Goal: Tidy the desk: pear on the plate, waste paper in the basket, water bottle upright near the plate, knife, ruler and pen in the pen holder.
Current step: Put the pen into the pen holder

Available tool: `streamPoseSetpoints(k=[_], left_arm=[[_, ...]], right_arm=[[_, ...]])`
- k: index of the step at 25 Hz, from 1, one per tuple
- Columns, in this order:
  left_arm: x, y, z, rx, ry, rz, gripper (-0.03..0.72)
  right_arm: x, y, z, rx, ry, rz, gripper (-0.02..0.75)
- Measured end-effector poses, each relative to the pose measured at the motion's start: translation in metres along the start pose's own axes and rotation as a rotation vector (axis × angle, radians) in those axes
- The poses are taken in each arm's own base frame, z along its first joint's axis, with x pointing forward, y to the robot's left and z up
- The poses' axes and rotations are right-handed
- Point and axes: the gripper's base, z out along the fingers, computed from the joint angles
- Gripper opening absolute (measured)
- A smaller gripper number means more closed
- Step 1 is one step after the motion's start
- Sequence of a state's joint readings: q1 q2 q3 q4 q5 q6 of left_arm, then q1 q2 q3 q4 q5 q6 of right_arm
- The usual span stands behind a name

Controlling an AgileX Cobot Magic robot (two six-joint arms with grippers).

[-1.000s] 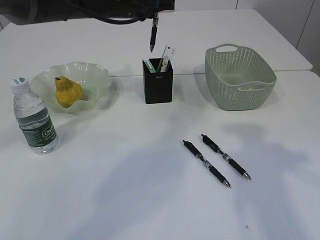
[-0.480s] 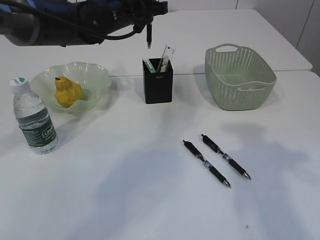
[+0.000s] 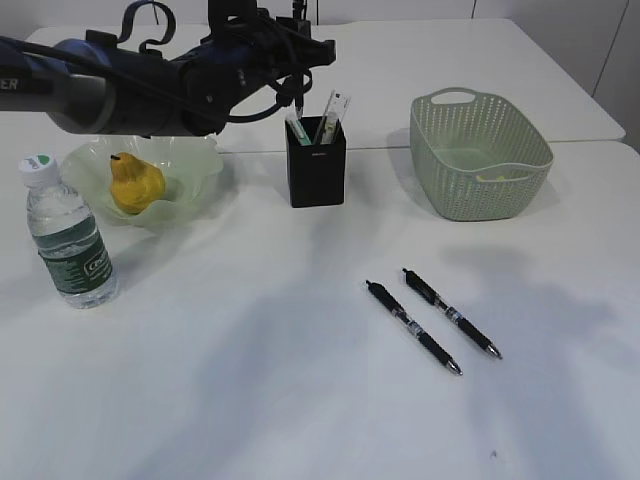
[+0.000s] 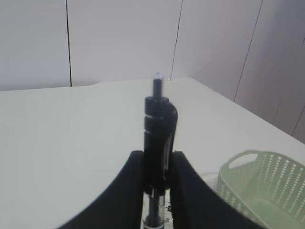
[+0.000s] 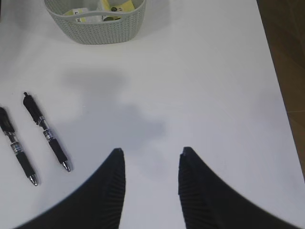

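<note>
My left gripper (image 3: 297, 55) is shut on a black pen (image 4: 159, 133) held upright, just above the back left of the black pen holder (image 3: 316, 170). A ruler (image 3: 337, 108) and a green-handled knife (image 3: 298, 128) stand in the holder. Two more black pens (image 3: 412, 326) (image 3: 450, 313) lie on the table in front. The yellow pear (image 3: 135, 183) sits on the green plate (image 3: 195, 150), and the water bottle (image 3: 68, 240) stands upright beside it. Waste paper (image 5: 114, 5) lies in the basket (image 3: 480, 155). My right gripper (image 5: 151, 157) hovers open and empty over bare table, right of the pens (image 5: 45, 131).
The left arm (image 3: 120, 85) stretches from the left edge over the plate toward the holder. A seam between two tables runs behind the holder and basket. The table's right edge (image 5: 274, 71) shows in the right wrist view.
The left arm has come down into view over the plate, carrying the pen lower and slightly left, closer to the holder. The right gripper and the lying pens have not moved.
</note>
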State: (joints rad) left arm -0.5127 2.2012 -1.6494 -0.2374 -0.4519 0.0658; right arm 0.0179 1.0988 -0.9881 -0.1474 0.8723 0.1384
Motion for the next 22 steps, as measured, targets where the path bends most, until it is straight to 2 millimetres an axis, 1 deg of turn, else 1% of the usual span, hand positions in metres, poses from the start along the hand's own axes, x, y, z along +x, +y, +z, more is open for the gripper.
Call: streamPoseSetpoints(k=[6,10,15,22], left_arm=[[0.017,0.003,0.004,-0.008,0.004,0.004,0.089],[0.022,0.004,0.006,-0.011,-0.004,0.006,0.089],[0.021,0.004,0.006,-0.012,-0.030,0.008,0.089],[0.039,0.007,0.009,-0.018,-0.005,0.012,0.089]], right_arm=[[0.000,0.001,0.000,-0.008,0.001,0.007,0.314],[0.000,0.001,0.000,-0.015,0.000,0.012,0.314],[0.000,0.002,0.000,-0.018,-0.001,0.015,0.314],[0.000,0.002,0.000,-0.018,-0.002,0.015,0.314]])
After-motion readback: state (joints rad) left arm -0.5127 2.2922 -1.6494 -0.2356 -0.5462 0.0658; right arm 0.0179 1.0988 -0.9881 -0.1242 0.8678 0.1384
